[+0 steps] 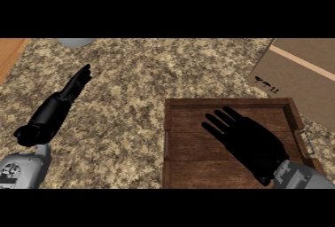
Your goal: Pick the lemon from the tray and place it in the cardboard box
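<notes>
One speckled stone table (pixel 144 75) carries one dark wooden tray (pixel 226 102) and one cardboard box (pixel 307 71). Two black hands are in view, one left hand (pixel 65 95) and one right hand (pixel 252 142), on two grey forearms, one left forearm (pixel 20 170) and one right forearm (pixel 304 177). One pale grey object (pixel 75 42), cut off at the far edge, cannot be identified.

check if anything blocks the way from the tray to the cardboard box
Nothing visible does: only counter shows between the tray and the cardboard box. No lemon shows; the open right hand over the tray may hide it.
</notes>
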